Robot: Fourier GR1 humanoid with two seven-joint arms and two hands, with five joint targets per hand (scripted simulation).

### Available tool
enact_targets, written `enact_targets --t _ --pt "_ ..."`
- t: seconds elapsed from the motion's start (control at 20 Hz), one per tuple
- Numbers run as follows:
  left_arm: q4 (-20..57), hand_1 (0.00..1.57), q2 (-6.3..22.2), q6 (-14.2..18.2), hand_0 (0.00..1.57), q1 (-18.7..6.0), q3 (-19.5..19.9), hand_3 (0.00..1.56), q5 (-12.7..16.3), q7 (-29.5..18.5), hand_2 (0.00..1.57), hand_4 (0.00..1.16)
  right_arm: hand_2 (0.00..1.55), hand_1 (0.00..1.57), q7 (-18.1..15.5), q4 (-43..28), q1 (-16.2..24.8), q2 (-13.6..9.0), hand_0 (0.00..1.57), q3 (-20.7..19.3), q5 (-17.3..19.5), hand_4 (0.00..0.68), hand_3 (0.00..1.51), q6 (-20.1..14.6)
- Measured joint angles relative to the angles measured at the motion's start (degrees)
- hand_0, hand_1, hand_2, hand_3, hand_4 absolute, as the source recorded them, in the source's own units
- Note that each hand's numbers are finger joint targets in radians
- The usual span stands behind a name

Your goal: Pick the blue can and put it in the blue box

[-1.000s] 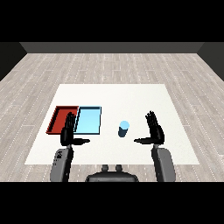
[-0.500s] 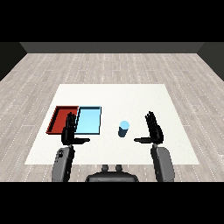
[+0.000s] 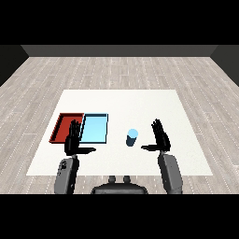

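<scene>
Very little is changing since a second ago: the right hand (image 3: 161,138) is edging a touch left, toward the blue can (image 3: 132,137), and the left hand (image 3: 73,141) is holding its place near the front edge of the trays. The can is standing upright on the white table (image 3: 154,100), between the two hands, just right of the light blue tray (image 3: 94,129) and apart from it, with the red tray (image 3: 65,127) lying against that tray's far left side. The right hand's fingers are standing straight and spread, thumb pointing inward toward the can, and nothing is being held; there is clear table showing between thumb and can. The left hand's fingers are equally straight and open, thumb jutting right. So the reach is looking barely underway, and the pick is not yet begun. Judging from this, the right hand is the better placed one, needing to close the gap sideways and curl round the can before carrying it leftward to the blue tray.
</scene>
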Motion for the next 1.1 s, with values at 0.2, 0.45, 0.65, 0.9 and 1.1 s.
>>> enact_targets --t 0.2,0.45,0.65,0.9,1.1 --pt "0.8 0.0 0.4 -0.2 0.0 -0.3 0.6 0.0 0.2 -0.4 0.0 0.0 0.0 0.0 -0.3 3.6 -1.8 0.8 0.0 0.2 -0.1 0.0 0.0 -1.4" --pt "1.1 0.0 0.9 -0.5 0.0 -0.9 1.4 0.0 0.9 -0.5 0.0 0.0 0.0 0.0 -1.2 7.3 -2.9 1.4 0.0 1.0 -0.5 0.0 0.0 -2.5" --pt "-0.9 0.0 0.5 -0.8 0.0 0.5 0.8 0.0 1.4 -0.5 0.0 0.0 0.0 0.0 -2.5 11.1 -4.8 1.5 0.0 1.7 -0.8 0.0 0.0 -4.2" --pt "1.5 0.0 0.8 -0.5 0.0 -1.5 1.7 0.0 1.7 -1.1 0.0 0.0 0.0 0.0 -5.1 14.6 -5.2 1.7 0.0 4.5 -2.0 0.0 0.0 -5.7" --pt "-0.6 0.0 0.3 0.4 0.0 -0.6 0.8 0.0 1.2 0.0 0.0 0.0 0.0 0.0 -6.1 18.0 -6.5 1.7 0.0 4.7 -2.4 0.0 0.0 -5.4"
